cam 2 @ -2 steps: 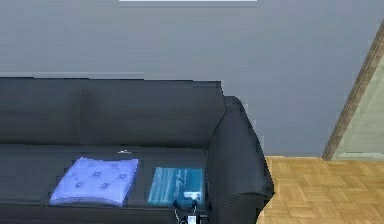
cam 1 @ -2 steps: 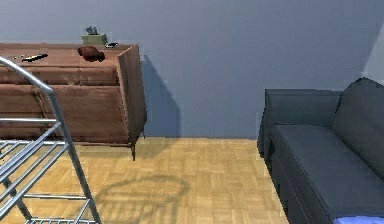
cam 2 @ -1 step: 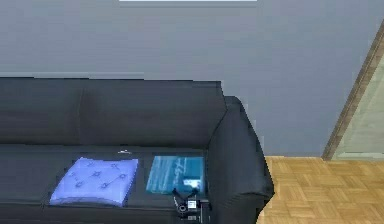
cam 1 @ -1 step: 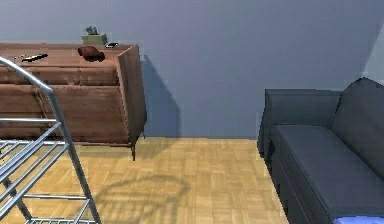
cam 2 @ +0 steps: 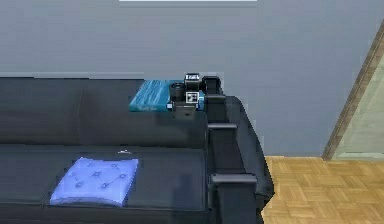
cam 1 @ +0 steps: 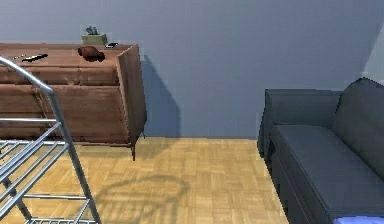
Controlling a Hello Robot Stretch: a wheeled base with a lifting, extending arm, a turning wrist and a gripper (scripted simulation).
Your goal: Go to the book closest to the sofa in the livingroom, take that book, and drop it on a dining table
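A flat blue book (cam 2: pixel 155 97) with pale stripes hangs at the far end of my gripper (cam 2: pixel 178 98), in front of the backrest of the dark sofa (cam 2: pixel 60 115) and clear of the seat. The gripper holds the book. Two small white marker squares (cam 2: pixel 190 97) sit on the gripper's dark body. The arm (cam 2: pixel 222 150) rises along the sofa's armrest. In the forward view the same dark sofa (cam 1: pixel 320 140) fills the right side.
A light blue patterned cushion (cam 2: pixel 97 180) lies on the sofa seat. A wooden dresser (cam 1: pixel 70 95) with small items on top stands against the grey-blue wall. A grey metal frame (cam 1: pixel 40 160) is at the forward view's lower left. Bare wooden floor (cam 1: pixel 190 180) lies between them.
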